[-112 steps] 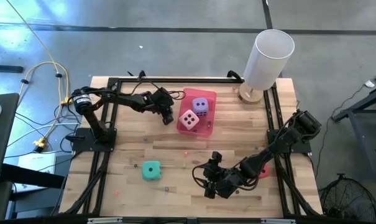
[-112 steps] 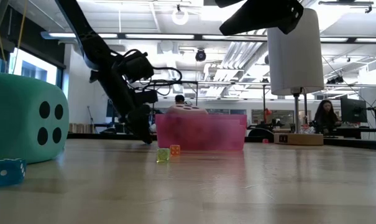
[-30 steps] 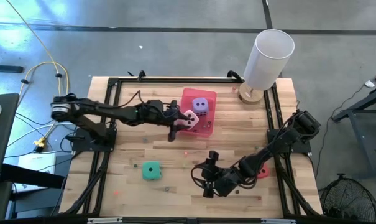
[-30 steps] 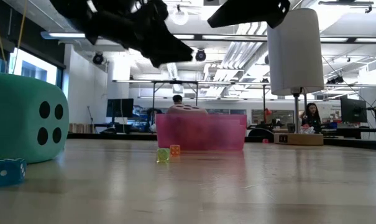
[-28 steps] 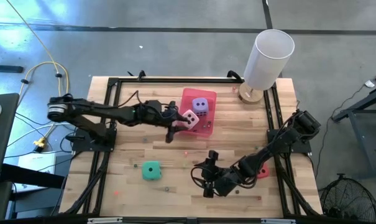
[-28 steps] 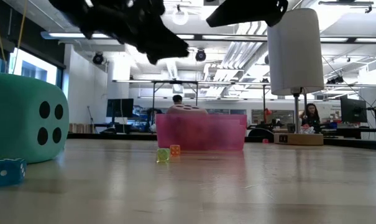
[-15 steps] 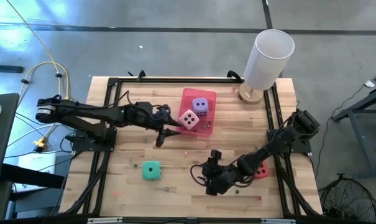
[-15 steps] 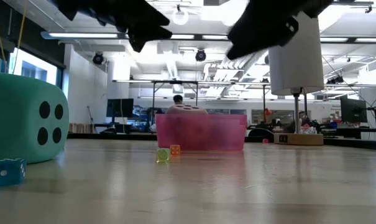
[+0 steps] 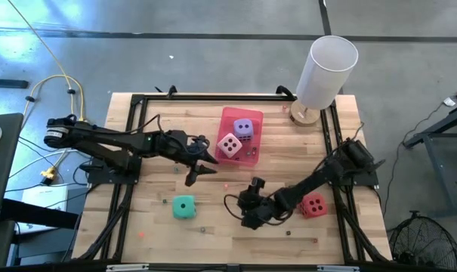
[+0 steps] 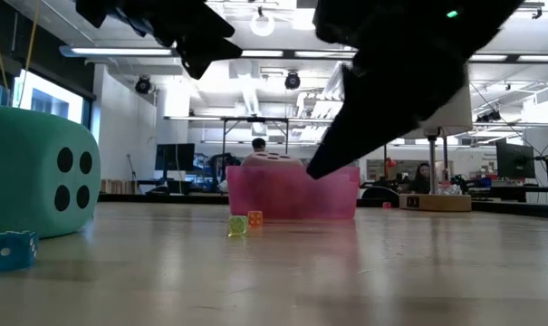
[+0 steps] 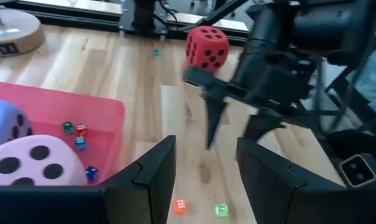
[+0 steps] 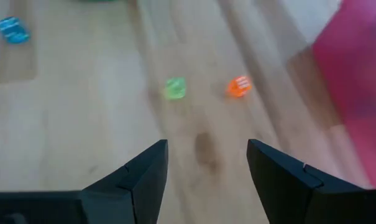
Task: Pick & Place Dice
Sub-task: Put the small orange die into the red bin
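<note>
The pale pink die (image 9: 228,145) and purple die (image 9: 244,127) sit in the pink tray (image 9: 252,157). On the wood rest the teal die (image 9: 184,206), near the front edge, and the red die (image 9: 313,205), at the right. My left gripper (image 9: 201,173) hovers open just left of the tray's near corner, above the table. My right gripper (image 9: 245,204) is open too, low over the table's middle, between the teal and red dice. In the left wrist view the red die (image 11: 207,46) lies beyond my right arm's fingers (image 11: 214,112).
A tall white cylinder on a wooden base (image 9: 326,69) stands at the far right corner. Tiny dice lie on the wood: green (image 12: 174,88), orange (image 12: 238,86), blue (image 12: 13,30); more sit in the tray (image 11: 76,134). Black rails (image 9: 122,219) frame the table.
My left gripper has risen from beside the tray and moved toward the table's near side, staying open. My right gripper has swung toward the table's middle, away from the near edge, and now shows low in the low view. The red die, earlier half hidden under that arm, lies uncovered.
</note>
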{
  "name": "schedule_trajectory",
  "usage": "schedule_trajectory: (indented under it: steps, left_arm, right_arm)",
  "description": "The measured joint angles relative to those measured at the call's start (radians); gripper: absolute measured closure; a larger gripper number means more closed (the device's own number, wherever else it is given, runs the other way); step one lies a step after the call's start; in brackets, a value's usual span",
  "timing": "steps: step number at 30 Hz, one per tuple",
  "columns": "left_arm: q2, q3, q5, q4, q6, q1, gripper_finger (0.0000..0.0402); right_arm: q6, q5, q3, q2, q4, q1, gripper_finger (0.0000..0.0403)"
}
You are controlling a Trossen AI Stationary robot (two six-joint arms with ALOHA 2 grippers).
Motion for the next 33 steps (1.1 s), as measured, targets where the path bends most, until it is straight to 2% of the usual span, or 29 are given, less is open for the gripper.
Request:
schedule_trajectory:
  steps: [4,9,20,33]
  left_arm:
    - [0.0,0.0,0.001,-0.005,-0.053,-0.02,0.0238]
    - [0.0,0.0,0.001,-0.098,-0.079,-0.031,0.0238]
    - [0.0,0.0,0.0,-0.251,-0.081,-0.029,0.0238]
    - [0.0,0.0,-0.002,-0.257,-0.08,-0.03,0.0238]
  right_arm:
    - [0.054,0.049,0.0,0.0,-0.012,-0.042,0.0206]
    - [0.154,0.023,0.0,0.007,-0.002,-0.094,0.0219]
    - [0.125,-0.07,0.001,0.131,0.143,-0.142,0.0222]
    - [0.078,-0.033,0.004,0.21,0.292,-0.16,0.0222]
